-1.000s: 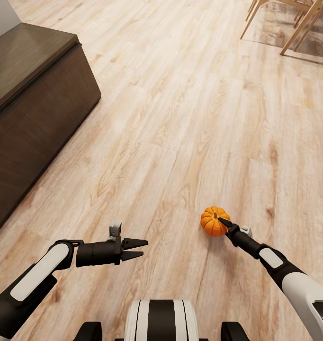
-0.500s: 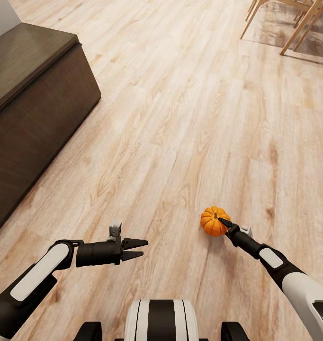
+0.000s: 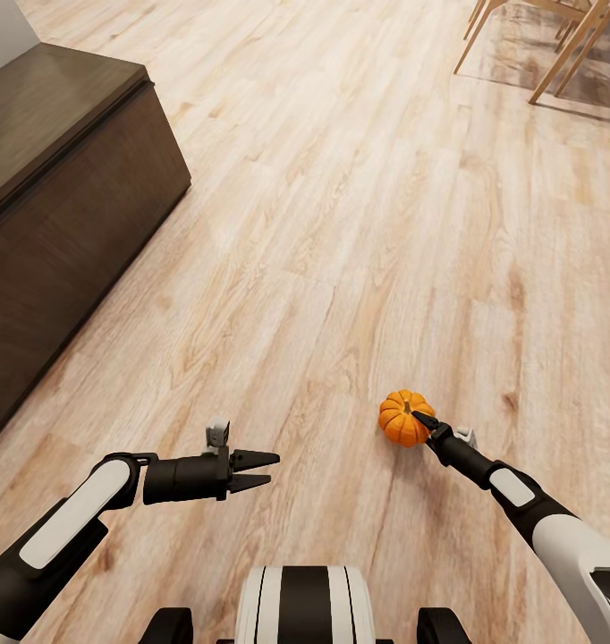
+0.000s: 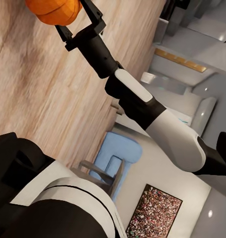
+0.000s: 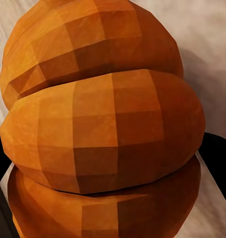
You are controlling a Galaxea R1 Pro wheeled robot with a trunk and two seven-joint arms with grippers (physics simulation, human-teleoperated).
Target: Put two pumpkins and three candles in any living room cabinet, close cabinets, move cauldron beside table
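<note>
Clearly the right gripper (image 3: 416, 419) has its fingers clamped around a pumpkin (image 3: 402, 417), carried above the wooden floor (image 3: 341, 224). The cabinet (image 3: 63, 206) lies well off to that gripper's left and ahead, drawers shut. Hold the squeeze firm while travelling; the left gripper (image 3: 260, 471), slightly parted and empty, looks free to pull a drawer.

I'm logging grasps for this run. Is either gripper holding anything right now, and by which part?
The right gripper is closed on a pumpkin, its fingers clamping the ribbed sides. The left gripper holds nothing, jaws apart.
</note>
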